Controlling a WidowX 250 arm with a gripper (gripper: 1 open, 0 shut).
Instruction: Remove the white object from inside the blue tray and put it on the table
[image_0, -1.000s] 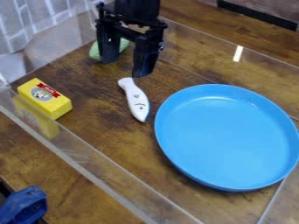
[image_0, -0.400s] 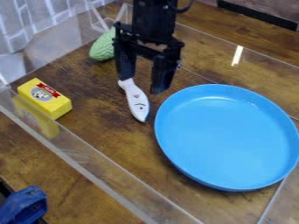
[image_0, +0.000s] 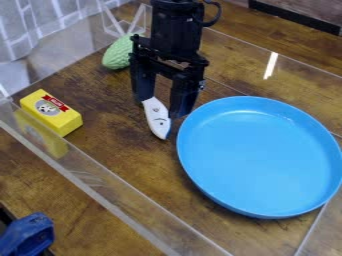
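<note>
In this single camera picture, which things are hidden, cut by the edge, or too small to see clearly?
- Small elongated white plastic piece: upper end hidden behind the open black gripper; whether the fingers touch it is unclear.
- Its tiny dark marks: too small to read.
- Green oval toy: right part hidden by the arm.
- Yellow box: label too small.
- Blue item: cut by bottom-left edge.

No readable text anywhere on the table.
The yellow box (image_0: 48, 112), at nine o'clock, carries a small red-and-white label, too blurred to make out any words.
</note>
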